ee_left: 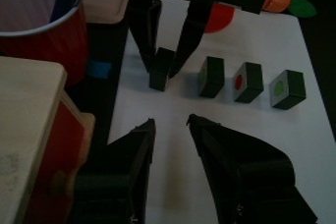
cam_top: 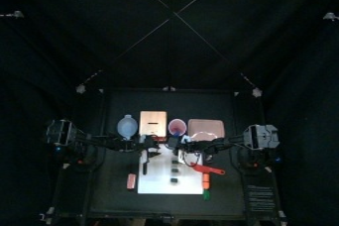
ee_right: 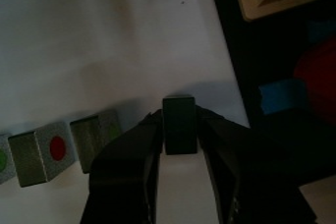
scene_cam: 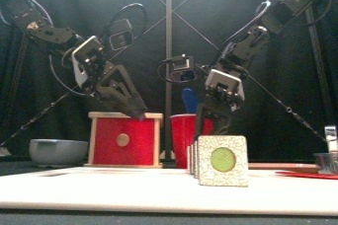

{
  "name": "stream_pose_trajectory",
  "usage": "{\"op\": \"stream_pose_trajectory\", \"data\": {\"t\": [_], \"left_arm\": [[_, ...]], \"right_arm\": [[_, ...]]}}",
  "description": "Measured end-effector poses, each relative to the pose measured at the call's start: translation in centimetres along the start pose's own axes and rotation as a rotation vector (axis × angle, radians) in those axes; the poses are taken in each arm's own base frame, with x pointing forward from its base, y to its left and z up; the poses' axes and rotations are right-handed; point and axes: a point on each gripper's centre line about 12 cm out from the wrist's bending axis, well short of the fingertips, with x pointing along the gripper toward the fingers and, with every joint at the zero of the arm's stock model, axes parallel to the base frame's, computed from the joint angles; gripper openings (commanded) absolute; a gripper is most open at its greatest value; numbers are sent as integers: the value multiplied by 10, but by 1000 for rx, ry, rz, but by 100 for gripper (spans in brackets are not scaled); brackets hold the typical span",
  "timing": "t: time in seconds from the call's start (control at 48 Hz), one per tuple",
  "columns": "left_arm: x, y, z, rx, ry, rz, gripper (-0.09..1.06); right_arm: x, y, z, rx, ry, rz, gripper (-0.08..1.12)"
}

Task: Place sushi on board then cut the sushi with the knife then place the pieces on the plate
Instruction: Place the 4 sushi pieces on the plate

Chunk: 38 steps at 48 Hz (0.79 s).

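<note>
A: Step in hand?

B: Judged to be the third: moving pieces to the plate. The roll already stands on the white cutting board (ee_left: 262, 159) as four separate dark green blocks, so the cutting looks done.

A: Right claw (ee_right: 178, 118)?

B: Narrowed onto the end piece (ee_left: 160, 75), one jaw against each flat side. Contact looks firm. I cannot tell whether the block is off the board yet.

A: Rest of the sushi?

B: The three remaining pieces (ee_left: 247, 81) stand upright in a row just beside that claw, each apart from its neighbour, red and green fillings showing.

A: Left claw (ee_left: 171, 130)?

B: Jaws spread moderately, nothing between them. It hovers over bare board, and the row lies ahead of its tips.

A: Next move?

B: Lift straight up so the neighbouring block is not toppled, then carry back to the pink tray (cam_top: 203, 128), which lies beyond the right claw toward the back curtain (the red cup (ee_left: 46, 31) stands close to that path, so keep height). Set it down flat, then release.
</note>
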Motion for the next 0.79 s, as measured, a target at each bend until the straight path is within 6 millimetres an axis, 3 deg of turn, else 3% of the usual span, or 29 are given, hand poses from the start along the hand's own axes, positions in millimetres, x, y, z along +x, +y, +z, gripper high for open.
{"op": "stream_pose_trajectory", "data": {"t": [0.167, 0.438, 0.625, 0.792], "left_arm": [[0, 0, 0, 0, 0, 0, 74], [0, 1, 0, -2, 1, 2, 74], [0, 2, 0, -5, 0, 4, 74], [0, 4, 0, -9, -1, 9, 74]], "right_arm": [[-13, -1, -2, 21, 23, -8, 61], [-67, -14, -25, 70, 51, -24, 61], [-91, -45, -40, 152, 30, -66, 61], [-96, -81, -44, 242, 4, -128, 64]]}}
